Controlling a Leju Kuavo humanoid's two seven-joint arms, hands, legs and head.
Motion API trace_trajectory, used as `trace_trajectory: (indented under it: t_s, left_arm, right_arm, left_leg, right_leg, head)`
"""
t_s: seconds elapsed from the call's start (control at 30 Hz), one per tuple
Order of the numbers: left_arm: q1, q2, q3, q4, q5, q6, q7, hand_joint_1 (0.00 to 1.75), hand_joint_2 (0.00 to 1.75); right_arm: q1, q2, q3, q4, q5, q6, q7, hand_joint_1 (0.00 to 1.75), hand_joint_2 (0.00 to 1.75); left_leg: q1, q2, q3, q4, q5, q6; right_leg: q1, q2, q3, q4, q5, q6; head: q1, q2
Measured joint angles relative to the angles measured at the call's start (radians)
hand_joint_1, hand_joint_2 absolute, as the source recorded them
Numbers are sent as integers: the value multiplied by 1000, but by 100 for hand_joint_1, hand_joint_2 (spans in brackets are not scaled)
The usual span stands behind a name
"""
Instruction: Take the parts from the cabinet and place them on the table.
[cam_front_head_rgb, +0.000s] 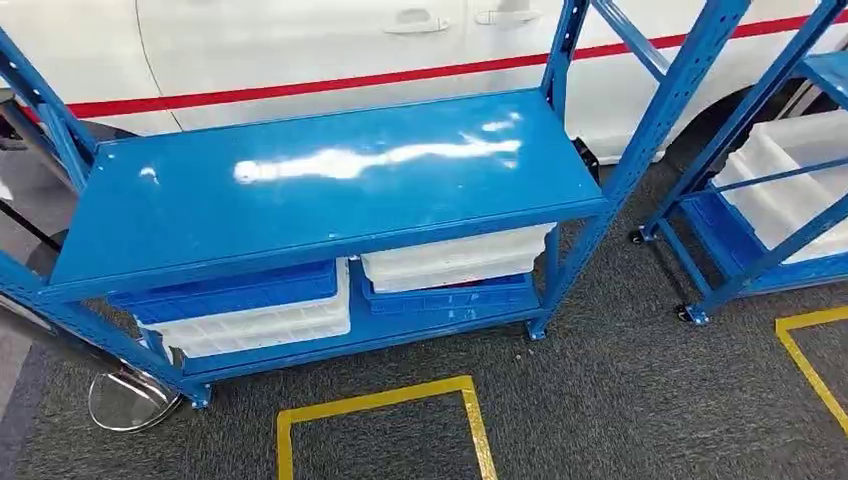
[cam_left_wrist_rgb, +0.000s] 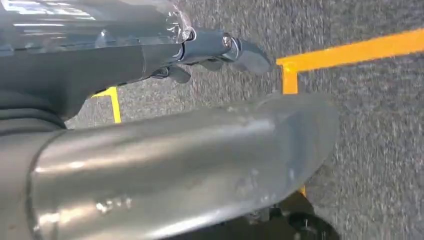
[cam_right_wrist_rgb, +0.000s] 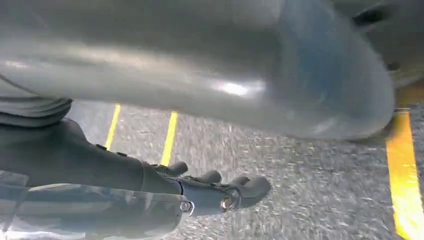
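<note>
A blue metal rack stands in front of me in the head view, its glossy top shelf bare. On its lower shelf a blue bin sits on a white bin at the left, and a white bin sits on a blue bin at the right. The top shelf hides what is inside them. My left hand hangs over the grey carpet, its dark fingers held apart from the thumb and holding nothing. My right hand hangs the same way, empty, with its fingers stretched out.
A second blue rack with white bins stands at the right. A white car with a red stripe is parked behind the racks. Yellow tape marks the carpet near me, with more yellow tape at the right. A round metal base lies by the rack's left foot.
</note>
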Motion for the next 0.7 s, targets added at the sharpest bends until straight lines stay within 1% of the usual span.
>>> trace_trajectory:
  t_s: [0.03, 0.07, 0.1, 0.13, 0.17, 0.2, 0.23, 0.27, 0.3, 0.33, 0.37, 0.43, 0.47, 0.5, 0.53, 0.57, 0.6, 0.63, 0.67, 0.7]
  left_arm:
    - [1, 0, 0, 0, -3, 1, 0, 0, 0]
    - [2, -1, 0, 0, -5, 3, 0, 0, 0]
    - [2, -3, 0, 0, -5, 4, 0, 0, 0]
    - [6, -3, 0, 0, -5, 5, 0, 0, 0]
    - [3, -3, 0, 0, -5, 5, 0, 0, 0]
    - [-2, -3, 0, 0, -5, 6, 0, 0, 0]
    - [-1, -3, 0, 0, -5, 7, -1, 0, 0]
    - [-2, -3, 0, 0, -5, 7, -1, 0, 0]
    - [-3, -3, 0, 0, -5, 10, -1, 0, 0]
    - [-3, -3, 0, 0, -5, 12, -1, 0, 0]
    - [-4, -3, 0, 0, -5, 13, -1, 0, 0]
    - [-4, -3, 0, 0, -5, 15, 0, 0, 0]
    - [-4, -3, 0, 0, -5, 15, 1, 0, 0]
    - [-2, -4, 0, 0, -5, 15, 1, 0, 0]
    - [-1, -4, 0, 0, -5, 15, 1, 0, 0]
    - [-1, -4, 0, 0, -5, 15, 1, 0, 0]
    - [-1, -4, 0, 0, -5, 16, 1, 0, 0]
    - [-1, -4, 0, 0, -5, 16, 1, 0, 0]
    - [-3, -4, 0, 0, -5, 16, 1, 0, 0]
    - [-5, -4, 0, 0, -5, 16, 1, 0, 0]
  right_arm:
    - [0, 0, 0, 0, 0, 0, 0, 0, 0]
    - [2, 0, -1, 0, 0, 0, 0, 0, 0]
    - [5, 0, -2, 0, 1, 0, 0, 0, 0]
    - [10, 0, -4, 0, 2, 0, 0, 0, 0]
    - [9, -1, -6, 0, 2, 0, 0, 0, 0]
    - [8, -1, -7, 0, 3, 0, 0, 0, 0]
    - [5, -1, -7, 0, 3, 0, 0, 0, 0]
    - [6, -1, -8, 0, 3, 0, 0, 0, 0]
    - [5, 0, -8, 0, 3, 0, 0, 0, 0]
    - [5, 0, -8, 0, 3, -1, 0, 0, 0]
    - [5, 0, -9, 0, 3, -2, 0, 0, 0]
    - [3, 0, -10, 0, 3, -1, 0, 0, 0]
    - [3, 0, -10, 0, 3, -1, 0, 0, 0]
    - [3, 0, -11, 0, 3, -1, 0, 0, 0]
    - [3, 0, -13, 0, 3, -1, 0, 0, 0]
    - [3, 0, -13, 0, 3, -1, 0, 0, 0]
    - [3, 0, -13, 0, 3, -1, 0, 0, 0]
    - [4, 0, -13, 0, 3, -1, 0, 0, 0]
    - [3, 0, -14, 0, 3, -1, 0, 0, 0]
    - [0, 0, -14, 0, 3, -1, 0, 0, 0]
  left_leg:
    - [1, -4, 15, 0, -12, -3]
    - [2, -5, 32, 0, -25, -7]
    - [2, -5, 47, 0, -37, -11]
    - [0, -6, 52, 1, -47, -16]
    - [-4, -10, 61, 9, -59, -22]
    - [-4, -9, 55, 9, -68, -31]
    - [-4, -8, 67, 14, -69, -35]
    - [-4, -8, 65, 15, -61, -40]
    - [-3, -7, 59, 24, -65, -43]
    - [-1, -3, 51, 52, -74, -49]
    - [0, 2, 23, 103, -102, -57]
    - [7, 4, -58, 240, -173, -69]
    - [10, 5, -92, 286, -187, -72]
    - [13, 5, -106, 291, -175, -75]
    - [16, 6, -99, 254, -137, -75]
    - [17, 6, -74, 180, -83, -74]
    - [17, 7, -41, 89, -22, -71]
    - [17, 9, -21, 23, 10, -67]
    - [9, 11, -24, 19, -30, -63]
    - [7, 10, -26, 15, -33, -53]
  right_leg:
    - [0, 0, -5, -39, 23, -3]
    - [0, 0, 1, -103, 79, -4]
    - [0, 0, 9, -174, 156, -6]
    - [1, -2, 6, -229, 252, -11]
    - [8, -4, 4, -228, 235, -17]
    - [9, -1, 8, -223, 246, -27]
    - [8, 0, 8, -226, 245, -34]
    - [10, 0, 12, -230, 242, -39]
    - [3, 0, 24, -241, 244, -45]
    - [2, -3, 36, -251, 241, -49]
    - [1, -4, 43, -257, 240, -53]
    - [1, -6, 48, -258, 234, -60]
    - [1, -6, 50, -258, 230, -60]
    - [1, -5, 54, -258, 227, -60]
    - [1, -4, 61, -258, 223, -58]
    - [1, -4, 68, -258, 219, -57]
    - [0, -4, 76, -258, 215, -53]
    - [0, -4, 76, -259, 213, -49]
    - [2, -4, 79, -257, 213, -45]
    - [3, -5, 73, -256, 211, -37]
  head:
    - [0, 0]
    - [0, 0]
    - [1, 0]
    - [3, 0]
    - [1, 0]
    - [0, 0]
    - [0, 0]
    - [0, 0]
    - [0, 0]
    - [0, 0]
    - [-9, 0]
    - [-7, 0]
    - [-8, 0]
    - [-7, 0]
    - [-8, 0]
    - [-7, 0]
    - [-8, 0]
    - [-8, 0]
    - [-7, 0]
    - [-10, 0]
